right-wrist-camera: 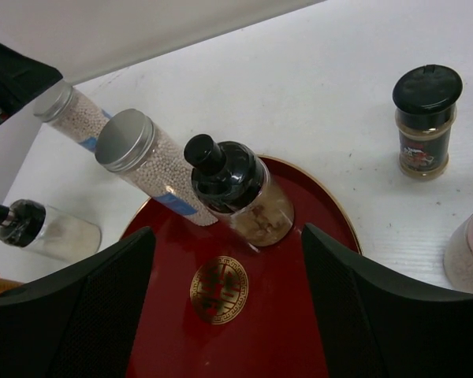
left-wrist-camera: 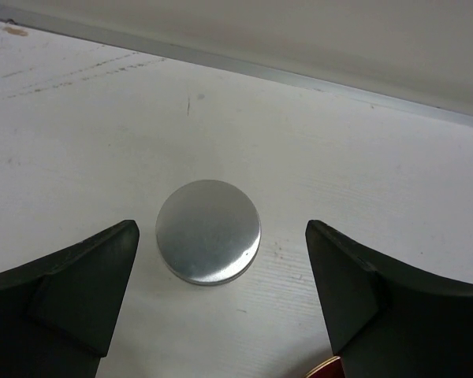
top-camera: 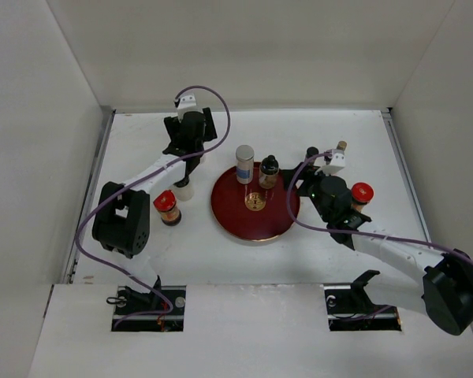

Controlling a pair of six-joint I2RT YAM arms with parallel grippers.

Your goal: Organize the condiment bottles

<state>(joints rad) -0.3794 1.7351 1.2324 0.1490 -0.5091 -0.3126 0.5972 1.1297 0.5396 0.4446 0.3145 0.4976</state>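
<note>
We see the left gripper (left-wrist-camera: pixel 221 244) spread over a grey-topped white shaker (left-wrist-camera: pixel 209 231), left of the round dark red tray (top-camera: pixel 236 216). Right gripper (right-wrist-camera: pixel 229 236) spread above that tray.

The desk (left-wrist-camera: pixel 339 157) was matt white with a faint grain and small scuffs, edged by a dull metal strip (left-wrist-camera: pixel 260 69), and the lid (left-wrist-camera: pixel 209 231) on it was brushed silver metal with a soft sheen. The tray (right-wrist-camera: pixel 276 331) was glossy dark red, lacquer-smooth, with a shiny gold emblem (right-wrist-camera: pixel 218 288); the shaker (right-wrist-camera: pixel 162 177) and bottle (right-wrist-camera: pixel 256 209) on it were clear and glossy, the bottle's cap (right-wrist-camera: pixel 207 153) polished black plastic. Fingers (left-wrist-camera: pixel 71 291) of the left pincer (left-wrist-camera: pixel 221 226) looked like matt black plastic, and the right pincer (right-wrist-camera: pixel 228 231) had fingers (right-wrist-camera: pixel 79 315) with a fine mesh texture.
</note>
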